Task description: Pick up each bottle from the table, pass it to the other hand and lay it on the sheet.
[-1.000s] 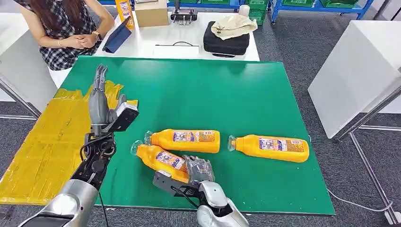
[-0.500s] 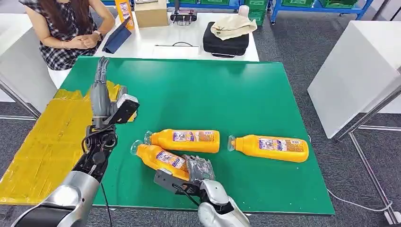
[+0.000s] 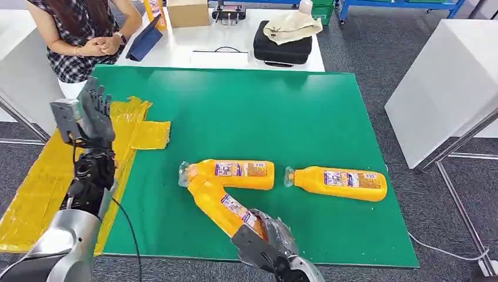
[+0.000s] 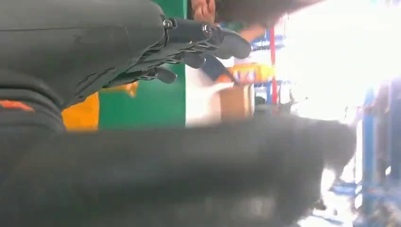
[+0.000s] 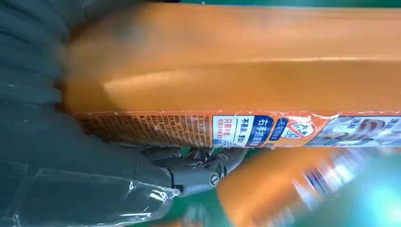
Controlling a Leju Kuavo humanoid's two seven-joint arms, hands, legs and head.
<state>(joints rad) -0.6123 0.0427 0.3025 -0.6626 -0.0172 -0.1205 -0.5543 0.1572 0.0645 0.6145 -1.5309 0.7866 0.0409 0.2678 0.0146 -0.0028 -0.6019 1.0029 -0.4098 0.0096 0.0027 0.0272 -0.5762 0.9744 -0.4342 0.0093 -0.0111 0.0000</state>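
Note:
Three orange bottles with printed labels are on the green table (image 3: pixel 264 117). My right hand (image 3: pixel 264 238) grips the base of the nearest bottle (image 3: pixel 226 208) at the front edge; the bottle slants away to the left, its cap end by the cap of the middle bottle (image 3: pixel 235 174). In the right wrist view my fingers (image 5: pixel 198 165) wrap under the held bottle (image 5: pixel 236 71). The third bottle (image 3: pixel 337 183) lies alone to the right. My left hand (image 3: pixel 94 114) is raised over the yellow sheet (image 3: pixel 35 188), fingers apart, holding nothing; the left wrist view shows its fingers (image 4: pixel 189 42).
A person (image 3: pixel 82 41) sits at the table's far left corner. Behind the green table is a white table (image 3: pixel 217 44) with a black bag (image 3: pixel 282 50), a cardboard box (image 3: pixel 188 12) and a tablet (image 3: pixel 144 41). Another white table (image 3: pixel 446 88) stands to the right.
My right hand has drawn back toward the front edge and swung the bottle, so its cap end now points at the middle bottle. My left hand has moved left over the sheet and turned.

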